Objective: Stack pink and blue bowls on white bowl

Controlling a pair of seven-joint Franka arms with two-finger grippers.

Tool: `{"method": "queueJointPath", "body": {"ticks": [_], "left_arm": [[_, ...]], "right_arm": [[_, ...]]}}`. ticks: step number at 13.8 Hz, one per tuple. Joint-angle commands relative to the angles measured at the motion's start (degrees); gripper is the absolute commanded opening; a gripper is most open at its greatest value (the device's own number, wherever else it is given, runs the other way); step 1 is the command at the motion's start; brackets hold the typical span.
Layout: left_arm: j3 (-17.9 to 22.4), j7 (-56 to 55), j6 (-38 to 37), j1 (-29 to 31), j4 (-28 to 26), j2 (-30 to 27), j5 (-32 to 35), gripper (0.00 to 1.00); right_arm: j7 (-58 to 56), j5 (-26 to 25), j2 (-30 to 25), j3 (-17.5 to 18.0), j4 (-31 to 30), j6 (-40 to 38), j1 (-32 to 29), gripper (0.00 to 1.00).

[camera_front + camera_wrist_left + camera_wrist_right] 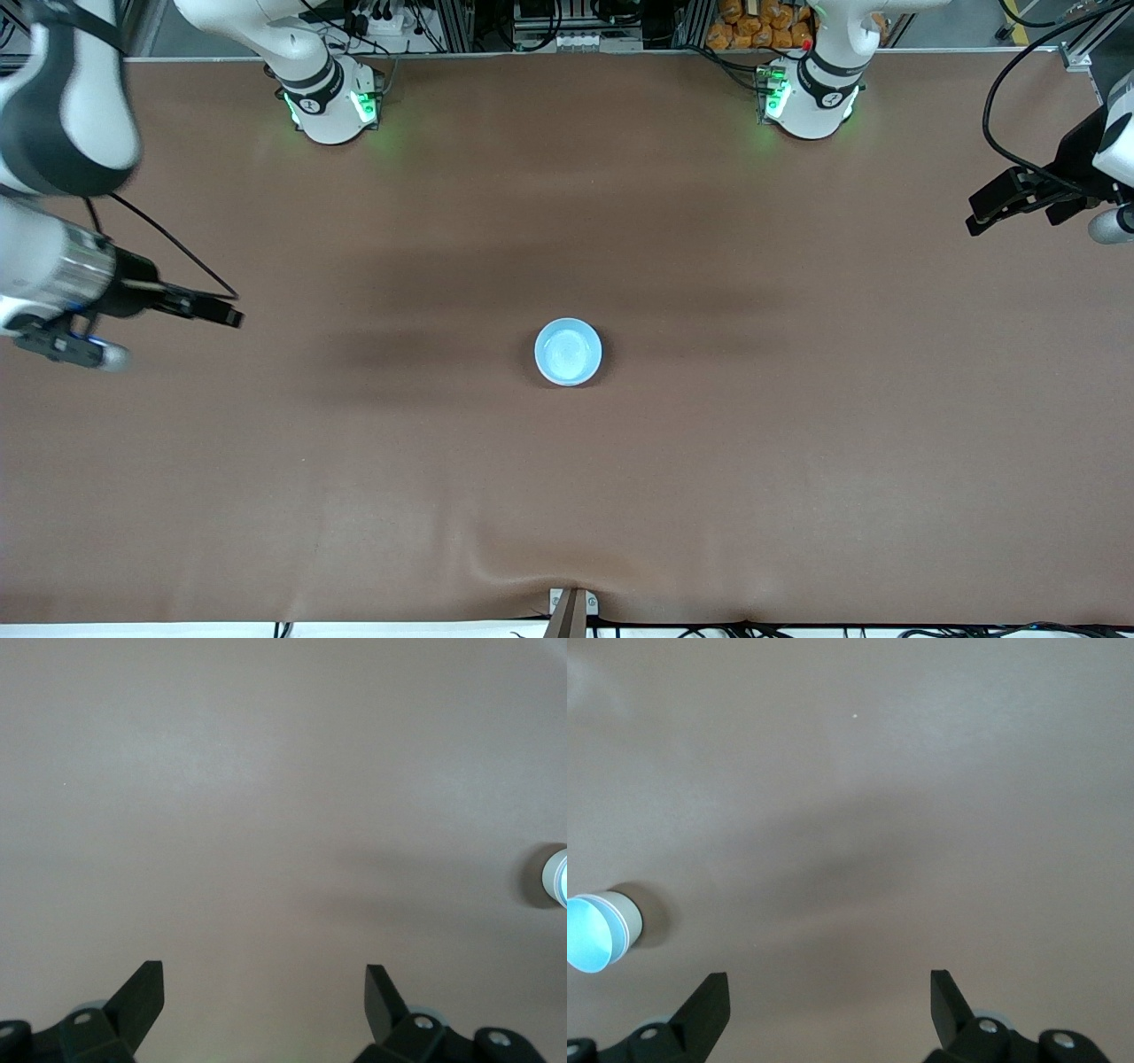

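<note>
Bowls appear fully stacked: the glossy sky-blue bowl (568,352) tops the pile on the brown tabletop (567,496). Your left hand (264,992) and right hand (829,992) hang open, well apart; nothing remains but verification.

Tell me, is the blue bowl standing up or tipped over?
Upright. The blue bowl shows a round open mouth facing up in the front view, and it sits on top of stacked rims in the right wrist view.

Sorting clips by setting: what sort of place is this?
Likely a robotics lab: two arms bolted at a brown-covered table, cables and equipment racks along its edge, and a stack of bowls, blue bowl on top, at mid-table.
</note>
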Motion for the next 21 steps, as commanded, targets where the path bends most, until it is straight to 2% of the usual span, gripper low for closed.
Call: {"method": "queueJointPath", "body": {"ticks": [1, 3, 4, 8, 10, 17, 21], "left_arm": [[-0.1, 1.1, 0.4, -0.1, 0.5, 0.2, 0.6, 1.00], [-0.1, 1.1, 0.4, 0.0, 0.4, 0.2, 0.6, 1.00], [-0.2, 1.2, 0.3, 0.0, 0.4, 0.1, 0.6, 1.00], [-0.2, 2.2, 0.3, 0.0, 0.6, 0.0, 1.0, 1.00], [-0.2, 2.4, 0.2, 0.0, 0.5, -0.4, 0.9, 1.00], [-0.3, 3.1, -2.5, 0.0, 0.6, -2.2, 0.7, 1.00], [-1.1, 3.0, -3.2, 0.0, 0.4, -2.6, 0.6, 1.00]], "right_arm": [[0.3, -5.5, -5.7, 11.8, -2.1, -1.8, -10.1, 1.00], [-2.8, -7.2, -7.3, 19.0, -1.9, -4.4, -17.7, 1.00], [-5.6, -7.2, -7.9, 20.4, -1.6, -5.8, -20.0, 1.00], [-10.2, -7.5, -8.2, 20.1, 4.2, -13.8, -21.5, 1.00], [-10.3, -7.8, -8.2, 20.0, 5.3, -15.6, -21.4, 1.00], [-10.9, -11.5, -8.5, 19.9, 6.6, -15.7, -19.9, 1.00], [-10.8, -11.5, -8.3, 17.2, 7.8, -15.3, -17.7, 1.00]]}}
